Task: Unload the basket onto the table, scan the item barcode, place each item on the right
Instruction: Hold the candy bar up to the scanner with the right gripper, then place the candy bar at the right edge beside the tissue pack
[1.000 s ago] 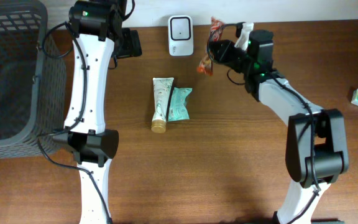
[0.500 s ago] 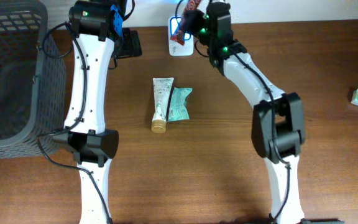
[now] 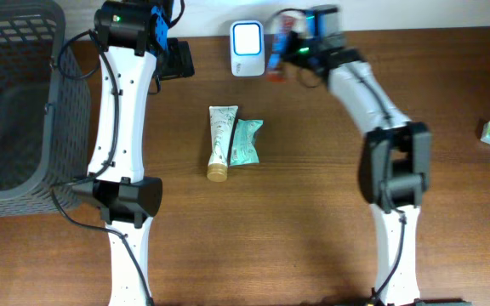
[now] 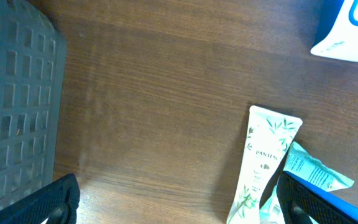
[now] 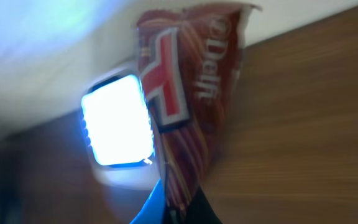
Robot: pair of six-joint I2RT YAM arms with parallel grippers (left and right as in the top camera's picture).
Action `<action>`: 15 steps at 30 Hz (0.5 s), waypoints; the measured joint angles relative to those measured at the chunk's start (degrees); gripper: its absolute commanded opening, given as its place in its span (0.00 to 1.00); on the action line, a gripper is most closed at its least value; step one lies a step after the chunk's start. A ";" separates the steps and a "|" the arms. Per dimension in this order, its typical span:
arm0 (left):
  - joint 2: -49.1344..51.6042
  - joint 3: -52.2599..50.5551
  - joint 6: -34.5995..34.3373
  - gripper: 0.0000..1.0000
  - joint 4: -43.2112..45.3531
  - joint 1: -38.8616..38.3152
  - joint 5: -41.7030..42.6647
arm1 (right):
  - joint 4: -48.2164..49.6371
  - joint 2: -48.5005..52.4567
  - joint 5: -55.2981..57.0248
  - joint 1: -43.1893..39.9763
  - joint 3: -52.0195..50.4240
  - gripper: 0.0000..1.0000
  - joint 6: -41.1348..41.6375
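Overhead, left to right: past the basket (image 3: pixel 24 127) your left gripper (image 3: pixel 175 58) hangs wide open holding nothing, the tube (image 3: pixel 220 142) lies mid-table, then the scanner (image 3: pixel 247 38) glows with the red snack packet (image 3: pixel 279 61) just to its right, pinched tight in the right gripper (image 3: pixel 300 38). Heads up, that packet's crumpled and tilted, so the barcode may never face the window, or it slips out
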 measured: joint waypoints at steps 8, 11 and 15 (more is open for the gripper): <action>0.00 0.00 0.00 0.99 0.04 0.00 0.00 | -26.99 -6.93 22.16 -29.51 0.04 0.04 -0.52; 0.00 0.00 0.00 0.99 0.04 0.00 0.00 | -27.43 -6.80 24.13 -36.28 -0.24 0.72 -2.80; 0.00 0.00 0.00 0.99 0.04 0.00 0.00 | -27.39 -5.84 19.56 -40.35 -0.33 0.81 -6.86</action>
